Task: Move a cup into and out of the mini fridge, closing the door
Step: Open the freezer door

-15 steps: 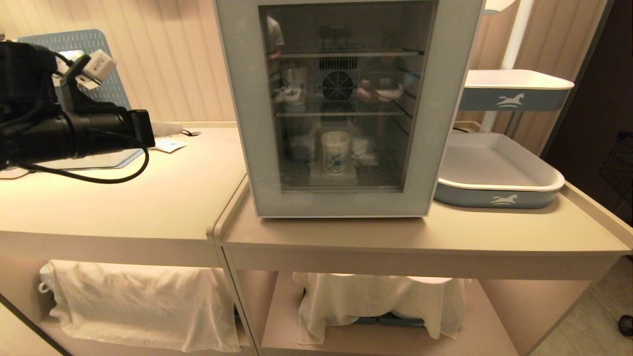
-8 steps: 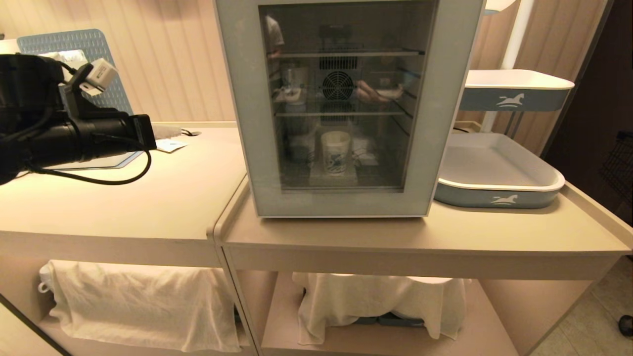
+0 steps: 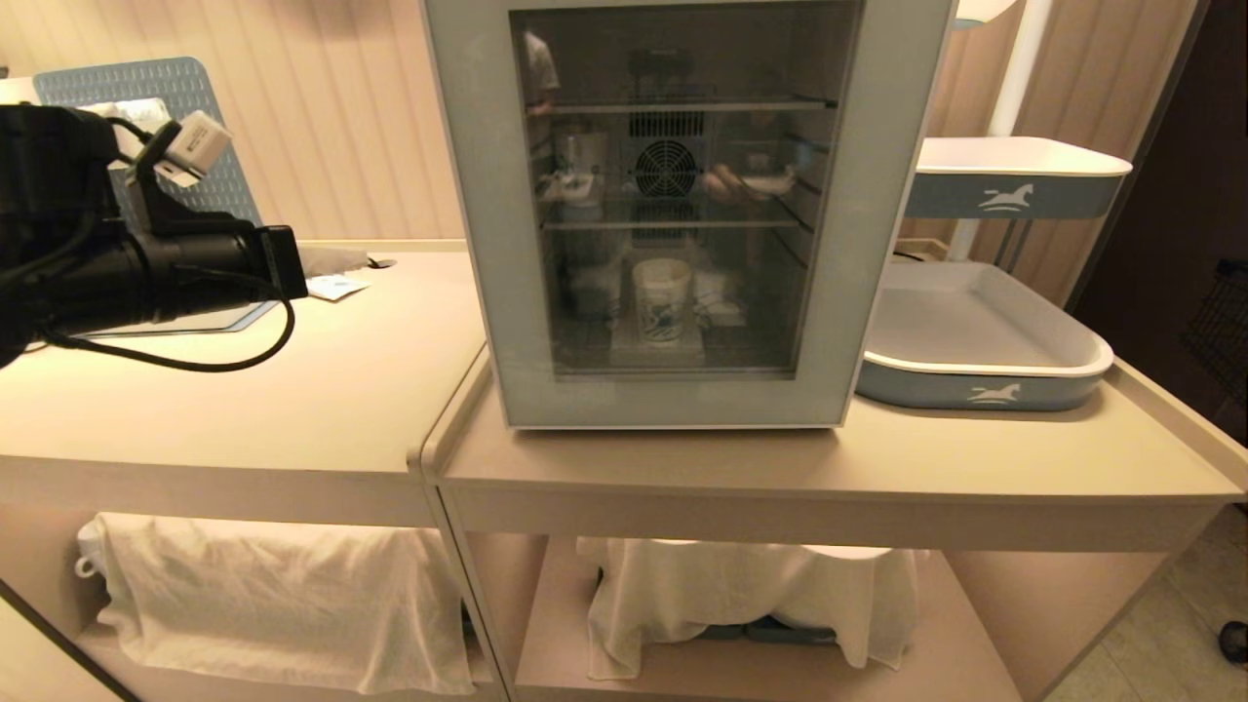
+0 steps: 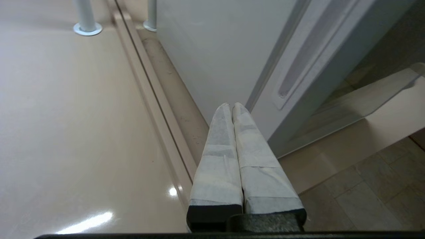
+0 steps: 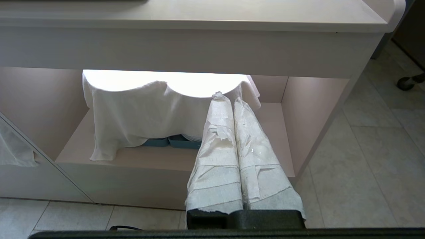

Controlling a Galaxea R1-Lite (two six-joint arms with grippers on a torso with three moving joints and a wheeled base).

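The mini fridge (image 3: 682,39) stands on the right counter, and its grey-framed glass door (image 3: 487,253) is closed. Through the glass I see the cup (image 3: 661,302), white with a blue print, upright on the fridge floor. My left arm (image 3: 146,268) hovers over the left counter, pointing toward the fridge. The left gripper (image 4: 231,105) is shut and empty, with its tips close to the fridge's white side wall (image 4: 206,49), beside the door edge with its recessed handle (image 4: 292,73). The right gripper (image 5: 229,98) is shut and empty, parked low before the lower shelf.
A blue-and-white tray (image 3: 975,385) lies right of the fridge, with a second one (image 3: 1014,185) raised behind it. White cloths (image 3: 273,595) cover things on the lower shelves. A raised seam (image 3: 444,429) divides the two counters. A blue mat (image 3: 146,83) leans at the back left.
The left arm's wrist has shifted only very slightly. The fridge, door and cup are as before.
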